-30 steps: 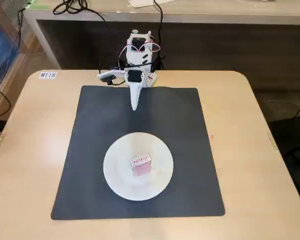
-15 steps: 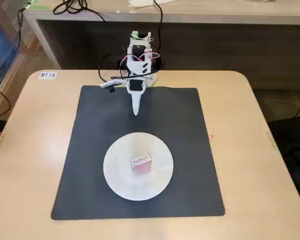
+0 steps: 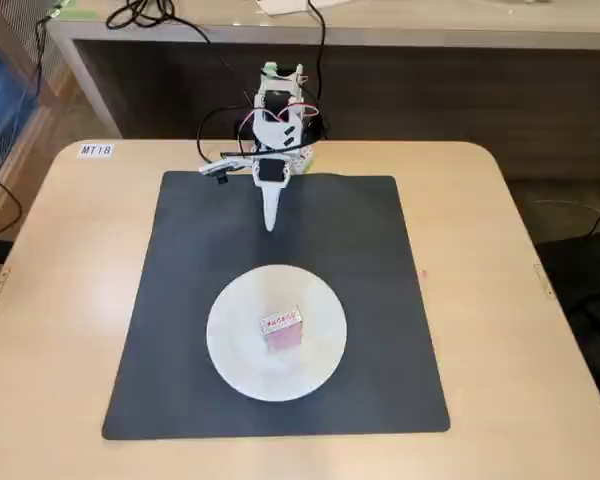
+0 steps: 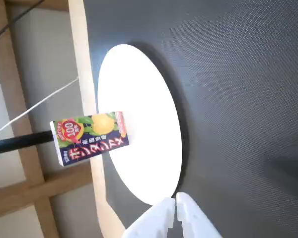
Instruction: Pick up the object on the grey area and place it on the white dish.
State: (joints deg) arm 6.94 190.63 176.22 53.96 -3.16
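Observation:
The object, a small pink box (image 3: 282, 329) with a white label strip, stands on the middle of the white dish (image 3: 235, 300). The dish rests on the grey area (image 3: 170, 300), a dark square mat. In the wrist view the box (image 4: 89, 138) shows a colourful printed side and stands on the dish (image 4: 149, 148), with the mat (image 4: 238, 99) around it. My gripper (image 3: 271, 218) hangs over the mat's far edge, well away from the dish. In the wrist view the gripper (image 4: 176, 210) is shut, fingertips together with nothing between them.
The light wooden table (image 3: 60, 300) surrounds the mat on all sides. The arm's base and cables (image 3: 280, 110) sit at the table's far edge. A small label (image 3: 95, 150) lies at the far left corner. A desk stands behind the table.
The arm has reached slightly forward, toward the dish, and the gripper's tip has shifted slightly. The box and dish have not moved.

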